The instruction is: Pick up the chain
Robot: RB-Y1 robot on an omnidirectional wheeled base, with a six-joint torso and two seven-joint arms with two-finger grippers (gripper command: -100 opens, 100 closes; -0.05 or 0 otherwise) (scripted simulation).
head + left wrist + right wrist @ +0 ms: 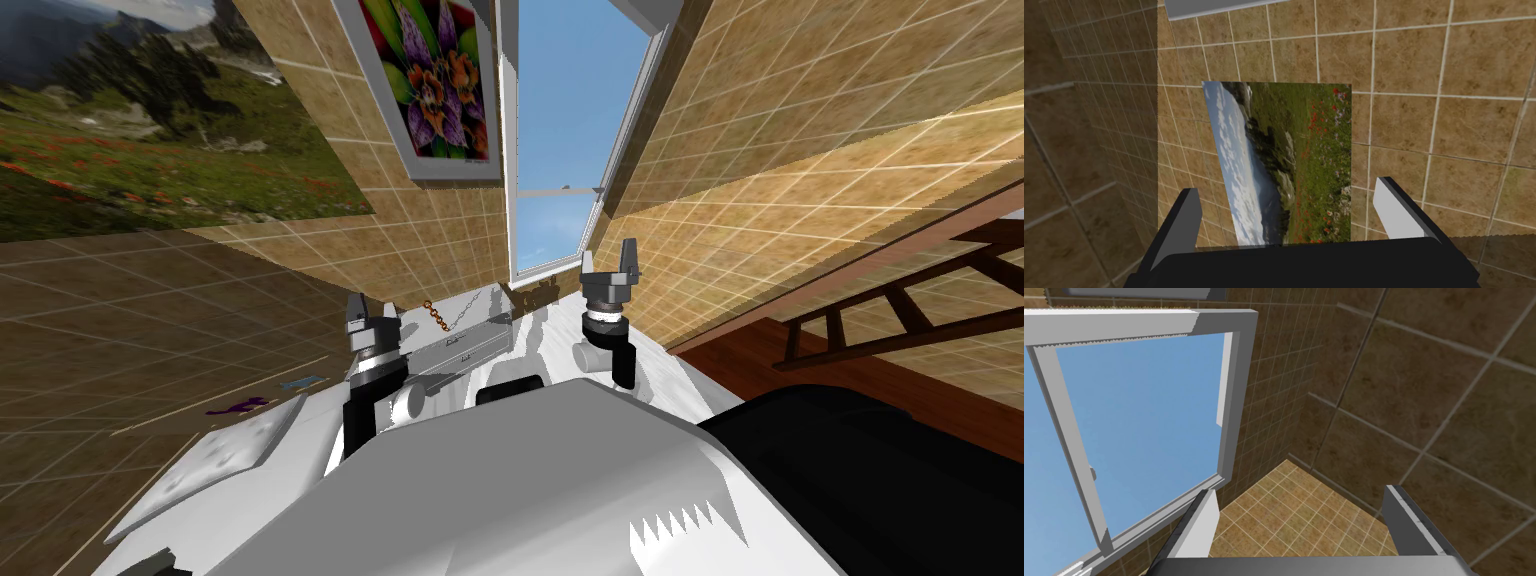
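The chain [436,317] is a short string of orange-brown links lying on top of a grey cabinet [465,345] against the tiled wall, ahead of me in the head view. My left gripper [356,312] is raised to the left of the chain, apart from it, pointing up. In the left wrist view its fingers [1396,210] stand wide apart with nothing between them. My right gripper [610,262] is raised to the right of the cabinet, near the window. Its fingers [1206,523] are also spread and empty.
A window [560,150] with blue sky stands behind the cabinet. A framed flower picture [430,80] hangs above the chain. A dark wooden frame [900,310] runs along the right wall. A white slab [210,470] lies at the lower left.
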